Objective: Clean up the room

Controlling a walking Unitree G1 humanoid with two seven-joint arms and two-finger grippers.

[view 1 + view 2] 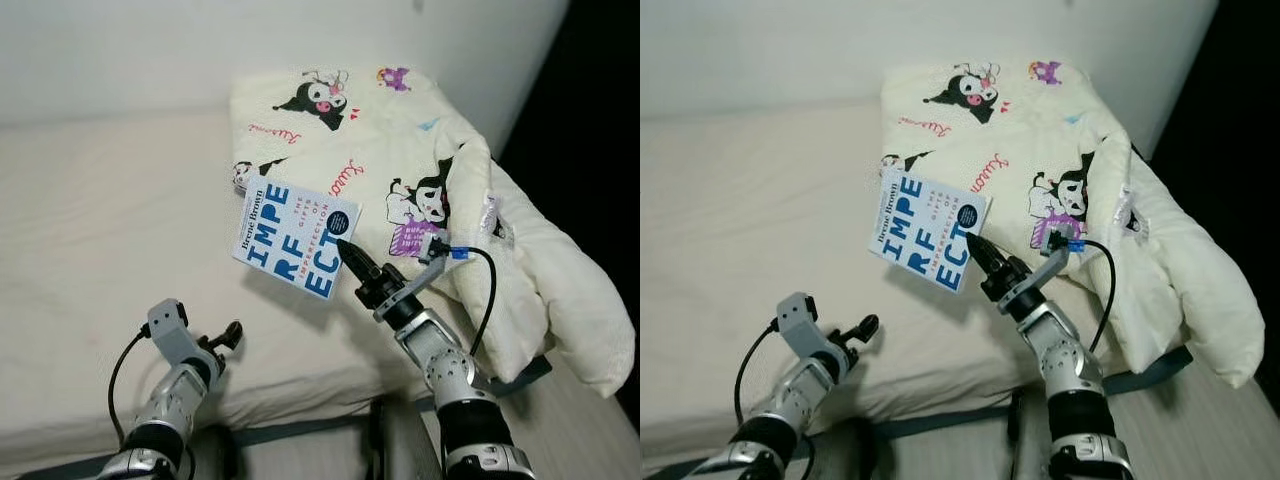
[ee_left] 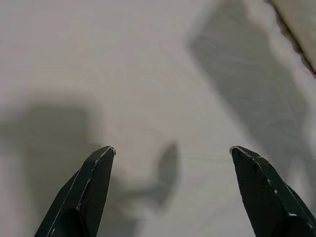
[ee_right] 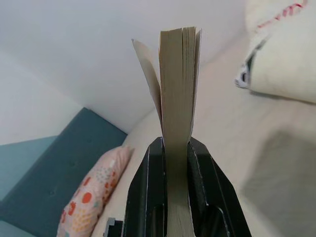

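Above the cream bed [image 1: 90, 260], left of the folded cartoon-print quilt [image 1: 420, 160], a paperback book [image 1: 297, 238] hangs in the right gripper [image 1: 345, 250], clamped at the middle of its right edge. It looks light and floppy; one cover splays loose, so a grip nearer the spine would likely hold firmer. Near left, the left gripper [image 1: 228, 335] hovers spread apart, holding nothing.

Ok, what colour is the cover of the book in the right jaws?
White with big blue lettering on the book; clearest in the left eye view.
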